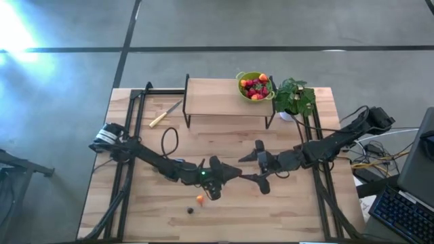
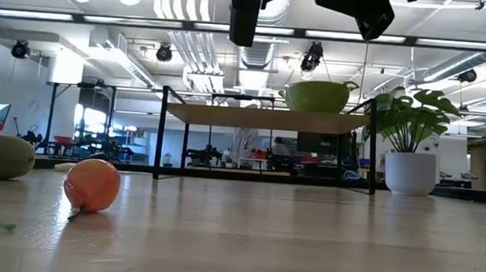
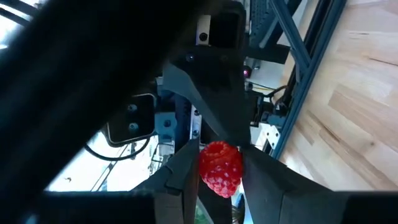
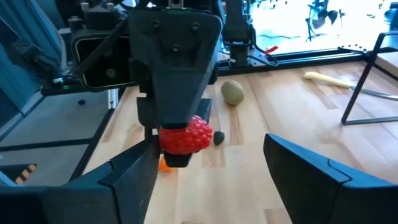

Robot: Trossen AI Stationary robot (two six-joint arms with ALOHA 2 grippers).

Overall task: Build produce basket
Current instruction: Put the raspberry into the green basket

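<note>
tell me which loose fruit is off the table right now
The red raspberry, pinched in the left hand above the table. The orange berry, dark berry and kiwi all lie on the wood; the right hand holds nothing.

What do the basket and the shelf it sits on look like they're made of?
The produce basket looks like glossy lime-green plastic or enamelled metal; I can't tell which. The shelf has a pale wood-grain top, like the table, on thin black legs, probably metal.
</note>
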